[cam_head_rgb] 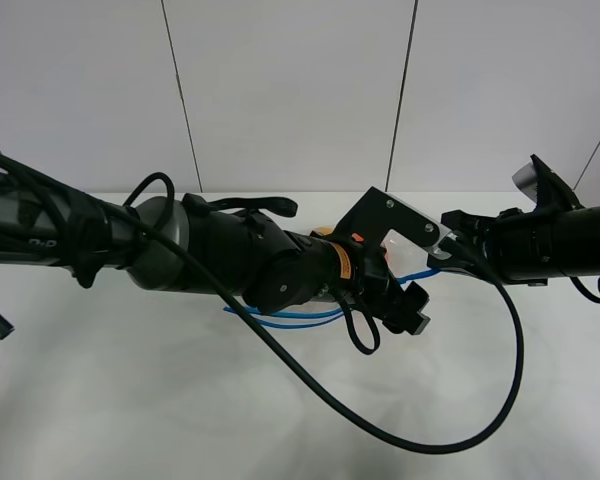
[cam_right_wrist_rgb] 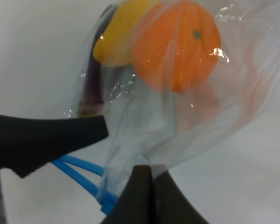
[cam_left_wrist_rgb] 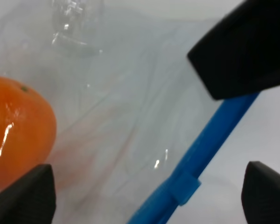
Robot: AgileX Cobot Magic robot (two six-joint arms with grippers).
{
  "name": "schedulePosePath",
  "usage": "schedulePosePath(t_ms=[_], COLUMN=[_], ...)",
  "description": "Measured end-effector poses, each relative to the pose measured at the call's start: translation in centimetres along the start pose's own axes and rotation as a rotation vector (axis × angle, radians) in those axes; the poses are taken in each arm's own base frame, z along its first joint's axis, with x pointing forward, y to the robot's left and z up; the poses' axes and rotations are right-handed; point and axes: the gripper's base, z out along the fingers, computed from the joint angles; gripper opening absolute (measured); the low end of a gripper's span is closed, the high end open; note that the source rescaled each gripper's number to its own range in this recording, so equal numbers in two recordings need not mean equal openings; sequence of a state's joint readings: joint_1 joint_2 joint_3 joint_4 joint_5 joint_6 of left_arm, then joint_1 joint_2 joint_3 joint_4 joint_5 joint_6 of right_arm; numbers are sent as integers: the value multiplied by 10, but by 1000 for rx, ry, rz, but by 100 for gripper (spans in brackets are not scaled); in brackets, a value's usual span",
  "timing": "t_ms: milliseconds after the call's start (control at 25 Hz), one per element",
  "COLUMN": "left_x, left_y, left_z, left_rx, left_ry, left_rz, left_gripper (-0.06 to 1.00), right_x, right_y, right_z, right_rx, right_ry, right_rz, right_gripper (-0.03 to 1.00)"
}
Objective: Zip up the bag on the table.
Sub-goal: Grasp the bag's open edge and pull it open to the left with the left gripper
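The clear bag lies on the white table (cam_head_rgb: pixel 120 400), mostly hidden under my left arm in the high view; only its blue zip strip (cam_head_rgb: pixel 280 318) shows well. My left gripper (cam_head_rgb: pixel 408 308) is open over the bag, and its fingers (cam_left_wrist_rgb: pixel 23 196) stand wide apart on either side of the blue zip strip (cam_left_wrist_rgb: pixel 200 149), with the orange (cam_left_wrist_rgb: pixel 18 126) beside them. My right gripper (cam_right_wrist_rgb: pixel 144 196) is shut on the bag's (cam_right_wrist_rgb: pixel 144 130) plastic edge close to the strip (cam_right_wrist_rgb: pixel 79 175). The orange (cam_right_wrist_rgb: pixel 177 46), yellow pear (cam_right_wrist_rgb: pixel 121 28) and purple eggplant (cam_right_wrist_rgb: pixel 91 79) show through the plastic.
A black cable (cam_head_rgb: pixel 460 430) loops over the table in front of the arms. A grey panelled wall (cam_head_rgb: pixel 300 90) stands behind the table. A black finger (cam_right_wrist_rgb: pixel 37 140) crosses the right wrist view, and another black part (cam_left_wrist_rgb: pixel 242 51) sits over the strip in the left wrist view.
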State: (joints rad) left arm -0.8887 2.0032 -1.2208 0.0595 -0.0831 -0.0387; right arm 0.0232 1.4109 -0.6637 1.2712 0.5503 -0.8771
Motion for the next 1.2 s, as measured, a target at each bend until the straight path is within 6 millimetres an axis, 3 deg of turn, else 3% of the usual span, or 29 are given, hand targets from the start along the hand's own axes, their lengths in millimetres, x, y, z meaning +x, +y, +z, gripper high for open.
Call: schedulePosePath(t_ms=[280,440,720,1200], left_x=[1,0,0,-3], left_y=[0,0,0,0], left_z=[0,0,0,0], left_rx=[0,0,0,1], left_ry=[2,-4,-5,-32], left_rz=[0,0,0,1], left_gripper=[89,82,79,57], right_x=[0,0,0,-1], right_y=[0,0,0,0], right_z=[0,0,0,0], right_rx=[-2,-3,-3,6], right_ry=[0,0,0,-8], right_rz=[0,1,3,3], right_gripper=[0,0,0,0])
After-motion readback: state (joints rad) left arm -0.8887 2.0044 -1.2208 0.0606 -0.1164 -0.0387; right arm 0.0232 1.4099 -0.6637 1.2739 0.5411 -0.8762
